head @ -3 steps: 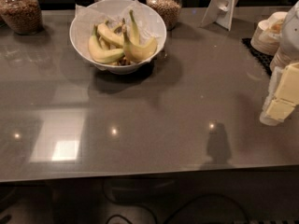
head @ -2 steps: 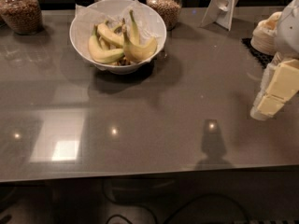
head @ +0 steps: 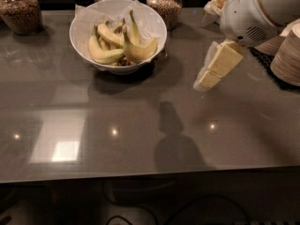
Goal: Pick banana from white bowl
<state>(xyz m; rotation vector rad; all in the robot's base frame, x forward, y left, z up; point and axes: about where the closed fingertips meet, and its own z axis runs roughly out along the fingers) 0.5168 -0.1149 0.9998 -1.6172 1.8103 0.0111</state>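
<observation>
The white bowl [head: 154,29], lined with crinkled white paper, stands at the back of the grey table [head: 140,135], left of centre. Several yellow bananas [head: 122,46] lie in it. My gripper [head: 206,81], with cream-coloured fingers, hangs above the table to the right of the bowl, about a bowl's width away, pointing down and left. It holds nothing that I can see.
Glass jars of grains stand along the back edge: one at the far left [head: 18,11] and one just right of the bowl [head: 165,6]. Stacked tan plates [head: 287,55] sit at the right edge. The white arm housing [head: 255,11] is at the upper right.
The gripper and arm have moved left, from the right edge towards the bowl. The bowl appears the same size and in the same place in the view. The bananas have not moved.
</observation>
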